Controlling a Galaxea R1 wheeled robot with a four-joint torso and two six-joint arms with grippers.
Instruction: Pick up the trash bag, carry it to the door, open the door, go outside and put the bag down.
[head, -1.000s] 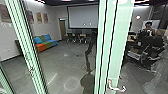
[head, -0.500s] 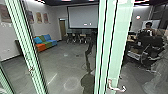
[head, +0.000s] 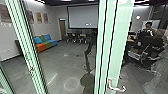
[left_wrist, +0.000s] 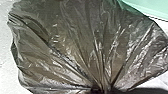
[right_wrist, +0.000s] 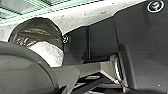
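Trash bag: gathered neck pinched in the left gripper, folds fanning out from the grip; its bulk near the robot's dark plate. Right gripper: wide or narrow, I cannot tell.

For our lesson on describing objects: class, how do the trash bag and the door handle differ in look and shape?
The trash bag is dark, brownish plastic; the door handle is pale. The bag is thin and crumpled, its folds gathered together at one end, whereas the handle is a slim, bent bar on a green frame.
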